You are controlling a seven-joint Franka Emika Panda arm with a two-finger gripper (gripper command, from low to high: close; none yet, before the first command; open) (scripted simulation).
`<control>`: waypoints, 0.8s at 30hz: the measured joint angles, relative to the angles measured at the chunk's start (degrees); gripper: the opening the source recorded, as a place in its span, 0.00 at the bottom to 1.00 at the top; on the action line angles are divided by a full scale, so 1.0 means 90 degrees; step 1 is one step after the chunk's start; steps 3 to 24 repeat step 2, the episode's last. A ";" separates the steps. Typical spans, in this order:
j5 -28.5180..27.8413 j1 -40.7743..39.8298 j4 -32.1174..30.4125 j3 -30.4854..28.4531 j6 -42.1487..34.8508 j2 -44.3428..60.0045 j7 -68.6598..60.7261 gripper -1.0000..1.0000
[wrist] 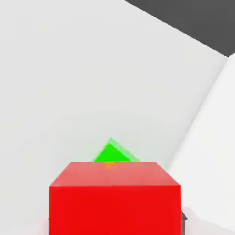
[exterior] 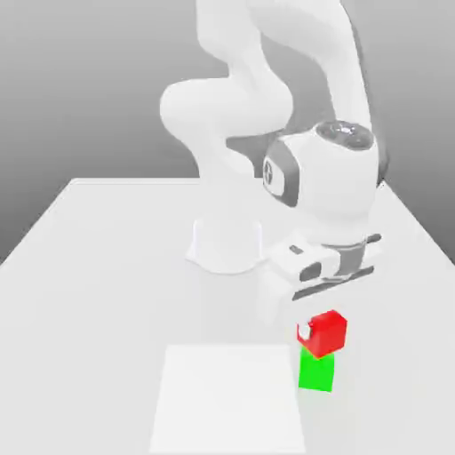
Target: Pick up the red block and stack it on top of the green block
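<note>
- My gripper [exterior: 318,302] hangs pointing downward directly over the stack, to the exterior view's right of the table's middle; whether it is clenched on the red block or has let it go, I cannot tell from either view.
- The red block [exterior: 327,333] sits immediately beneath my gripper and on top of the green block [exterior: 316,371]; in the hand view the red block [wrist: 114,197] is close up, with a corner of the green block [wrist: 111,153] peeking out beyond its far edge.
- Finding: the two cubes are not square to one another; the red one appears turned about the vertical relative to the green one, and shifted slightly toward the exterior view's right; whether its underside bears fully on the green top, I cannot confirm.
- Judgement: the step in hand is the release and withdrawal; the stacking itself looks all but complete.
- Recommended practice: part from the red block evenly on both sides, so that neither side drags it; then retreat straight up, with no sideways drift until I am well clear.
- Risk noted: the overhang on one side leaves less support; a nudge toward the exterior view's right could tip the red block off.
- Surroundings: a paler square panel [exterior: 227,400] lies on the table just beside the green block, on the exterior view's left; it plays no part in this step.
</note>
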 joint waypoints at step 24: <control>0.0000 0.0000 0.0000 0.0000 0.0000 0.0000 0.0000 1.00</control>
